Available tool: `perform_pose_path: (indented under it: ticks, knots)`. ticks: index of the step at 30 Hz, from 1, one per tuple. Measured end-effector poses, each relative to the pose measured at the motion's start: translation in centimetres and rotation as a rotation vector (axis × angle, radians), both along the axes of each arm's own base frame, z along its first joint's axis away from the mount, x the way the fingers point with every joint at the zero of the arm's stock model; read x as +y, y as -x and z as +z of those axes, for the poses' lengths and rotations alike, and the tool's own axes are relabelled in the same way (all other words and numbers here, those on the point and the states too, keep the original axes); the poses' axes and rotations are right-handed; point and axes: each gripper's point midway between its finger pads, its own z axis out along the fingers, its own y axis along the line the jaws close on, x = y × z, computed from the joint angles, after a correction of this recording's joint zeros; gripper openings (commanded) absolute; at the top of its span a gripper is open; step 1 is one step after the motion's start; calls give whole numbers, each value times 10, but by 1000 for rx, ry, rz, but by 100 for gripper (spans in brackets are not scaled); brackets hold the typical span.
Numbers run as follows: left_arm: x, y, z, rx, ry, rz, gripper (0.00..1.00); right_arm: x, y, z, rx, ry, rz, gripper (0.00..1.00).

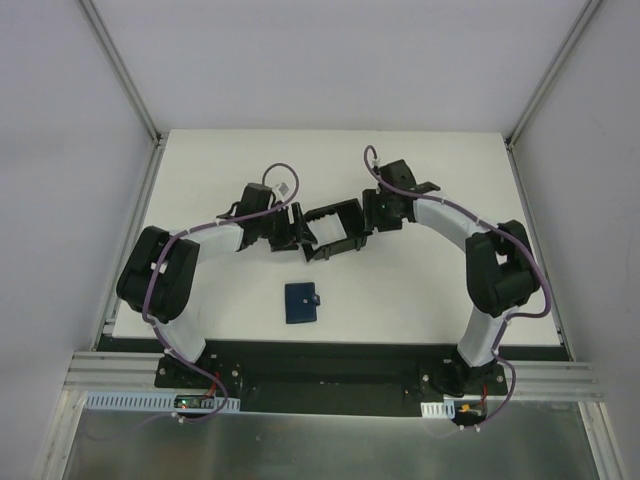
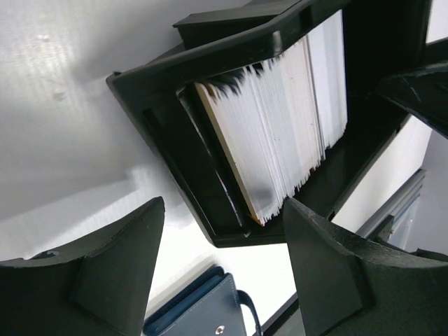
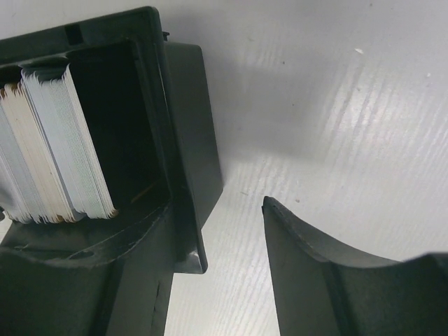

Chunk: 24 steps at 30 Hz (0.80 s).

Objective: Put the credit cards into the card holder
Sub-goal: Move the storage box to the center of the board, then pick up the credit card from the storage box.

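Observation:
A stack of whitish and tan credit cards (image 2: pixel 280 119) (image 3: pixel 49 154) stands on edge inside a black open-sided box frame (image 1: pixel 338 228) at the table's middle. The card holder (image 1: pixel 302 303) (image 2: pixel 203 311), a dark blue wallet with a snap strap, lies folded shut on the table nearer the arms. My left gripper (image 1: pixel 297 232) (image 2: pixel 224 203) is open at the box's left end, its fingers wide apart with the end wall between them; one fingertip sits close to the stack's corner. My right gripper (image 1: pixel 368 212) (image 3: pixel 217 203) is open at the box's right end, straddling the end wall with a gap.
The black box frame (image 2: pixel 210 63) (image 3: pixel 189 126) sits tilted between both grippers. White table (image 1: pixel 430 290) spreads around it. A black strip and aluminium rails (image 1: pixel 330 380) run along the near edge by the arm bases.

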Motion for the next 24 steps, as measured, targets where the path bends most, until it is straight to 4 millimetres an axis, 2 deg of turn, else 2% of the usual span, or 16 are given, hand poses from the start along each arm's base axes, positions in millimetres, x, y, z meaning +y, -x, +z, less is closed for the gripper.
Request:
perform_pose_path:
  ticks: [8,11,14,18,20,24]
  knots:
    - [-8,-2,8,-15,40,-5,70,-6,-4,3,0,-1,12,63]
    - [-6,1,8,-19,38,-2,70,-1,-9,15,-26,-18,33,66]
    - [-2,5,10,-26,25,4,68,6,-13,37,-70,-56,55,68]
    - [4,2,13,-57,-4,18,64,23,-13,74,-146,-116,96,68]
    - [7,1,10,-60,-22,28,60,36,-12,85,-168,-139,129,68]
    - [14,1,3,-48,-52,47,59,61,-4,84,-161,-154,187,68]
